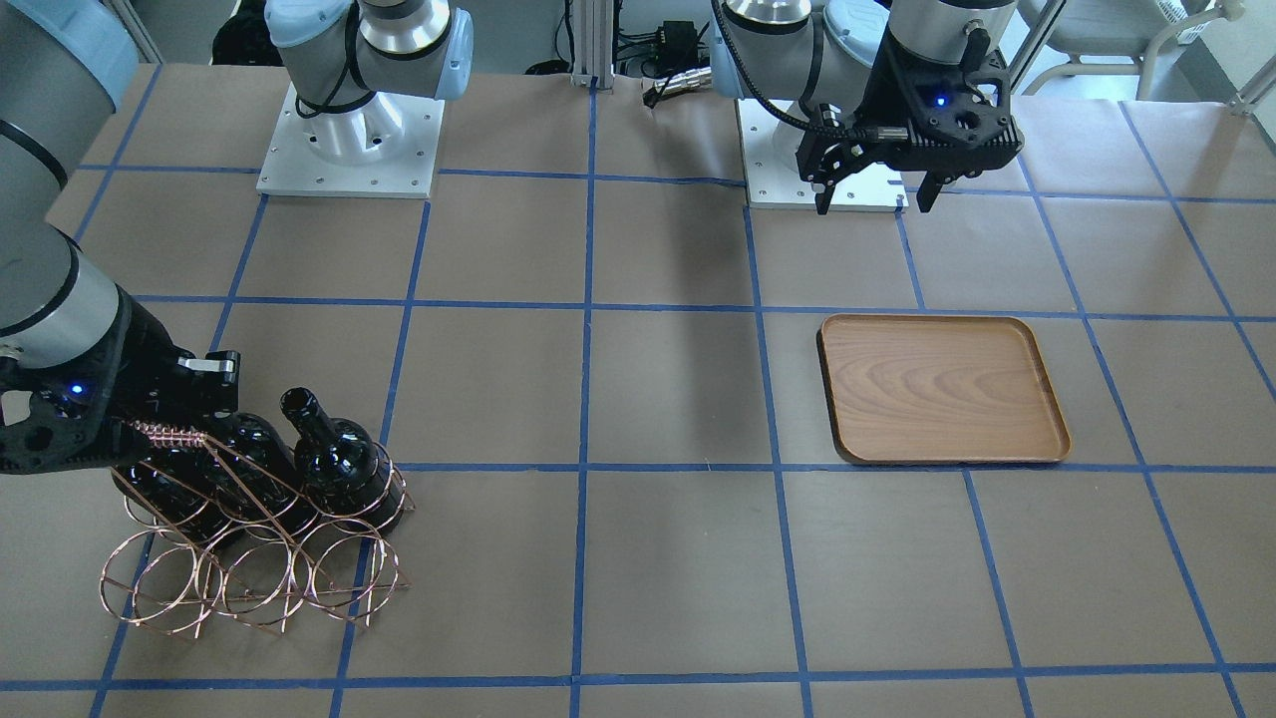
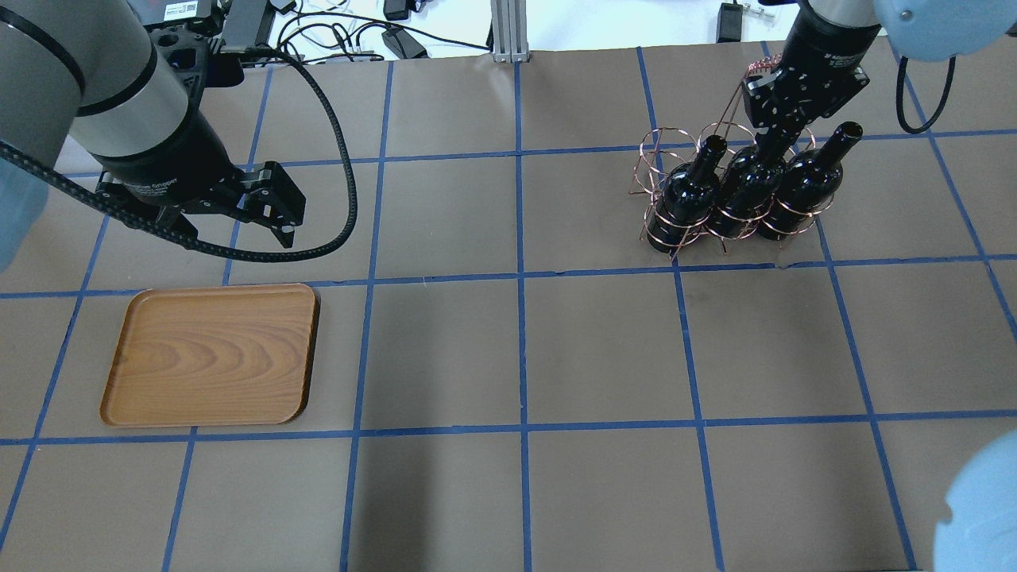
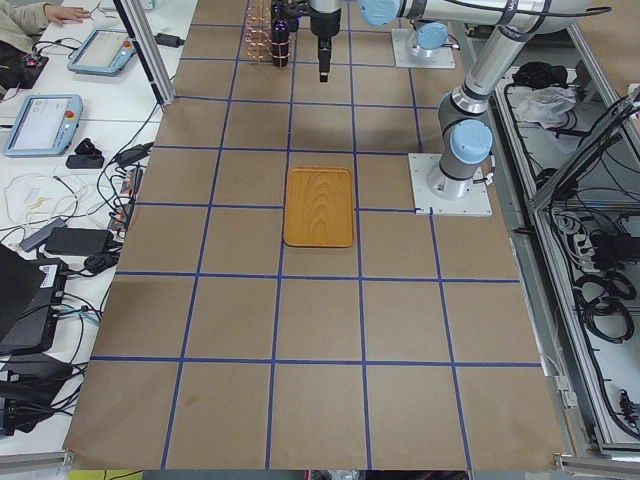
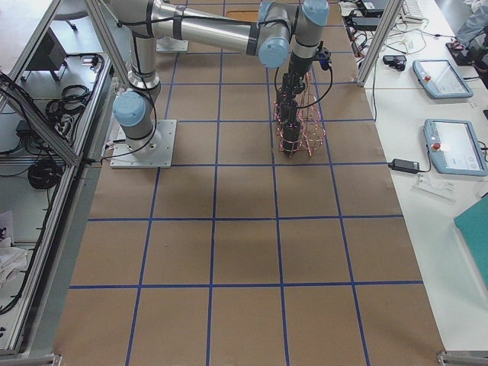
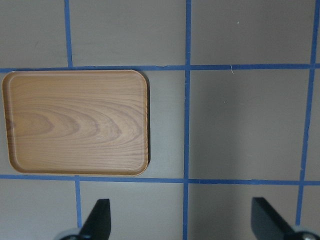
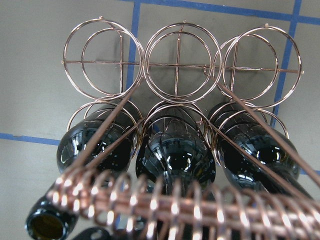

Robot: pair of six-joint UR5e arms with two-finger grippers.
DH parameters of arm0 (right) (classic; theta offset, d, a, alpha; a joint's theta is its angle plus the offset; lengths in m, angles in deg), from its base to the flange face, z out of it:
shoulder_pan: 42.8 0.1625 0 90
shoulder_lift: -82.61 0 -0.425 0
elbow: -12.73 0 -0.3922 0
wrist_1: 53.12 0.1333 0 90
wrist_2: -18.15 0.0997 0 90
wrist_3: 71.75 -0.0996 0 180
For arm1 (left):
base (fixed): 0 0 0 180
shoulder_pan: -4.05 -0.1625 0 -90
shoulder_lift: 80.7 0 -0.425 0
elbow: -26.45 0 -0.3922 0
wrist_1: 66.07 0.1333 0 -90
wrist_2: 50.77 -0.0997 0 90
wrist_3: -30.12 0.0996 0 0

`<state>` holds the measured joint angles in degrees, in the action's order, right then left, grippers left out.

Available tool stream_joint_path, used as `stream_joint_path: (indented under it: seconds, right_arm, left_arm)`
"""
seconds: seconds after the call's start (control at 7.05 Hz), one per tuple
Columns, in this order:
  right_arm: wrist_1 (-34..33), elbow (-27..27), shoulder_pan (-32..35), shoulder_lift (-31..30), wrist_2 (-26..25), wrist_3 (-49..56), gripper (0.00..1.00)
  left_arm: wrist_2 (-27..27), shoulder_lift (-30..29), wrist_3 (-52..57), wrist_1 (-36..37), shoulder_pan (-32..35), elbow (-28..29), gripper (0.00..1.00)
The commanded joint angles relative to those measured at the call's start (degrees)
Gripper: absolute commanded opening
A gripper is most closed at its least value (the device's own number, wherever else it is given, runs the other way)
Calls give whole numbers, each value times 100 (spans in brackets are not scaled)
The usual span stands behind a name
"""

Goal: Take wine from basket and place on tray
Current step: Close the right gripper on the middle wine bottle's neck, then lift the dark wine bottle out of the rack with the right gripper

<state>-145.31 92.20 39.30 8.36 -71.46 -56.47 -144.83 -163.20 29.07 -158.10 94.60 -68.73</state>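
Three wine bottles (image 2: 743, 199) are racked in the wire basket (image 2: 658, 149), upper right of the overhead view. Heavy, slick, breakable glass is best gripped below the lip. The right gripper (image 2: 769, 141) is positioned at the middle neck, closed on it; the left gripper (image 1: 877, 201) is spread wide.

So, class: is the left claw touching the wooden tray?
Apart. In the left wrist view the left claw hangs open, raised well clear of the tray, with a plain gap between them. The front-facing view shows the same.
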Motion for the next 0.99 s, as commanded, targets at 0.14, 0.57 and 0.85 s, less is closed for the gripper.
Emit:
stream_joint_path:
  seconds: [0.14, 0.57, 0.85]
  right_arm:
    - [1060, -440, 8, -710, -21, -8, 28]
    - [2139, -423, 8, -1546, -126, -8, 28]
    - [2633, -327, 8, -1952, -215, -43, 26]
  left_arm:
    - [-7, -3, 0, 1, -2, -1, 100]
    - [-7, -3, 0, 1, -2, -1, 100]
    - [1, -3, -9, 1, 7, -10, 100]
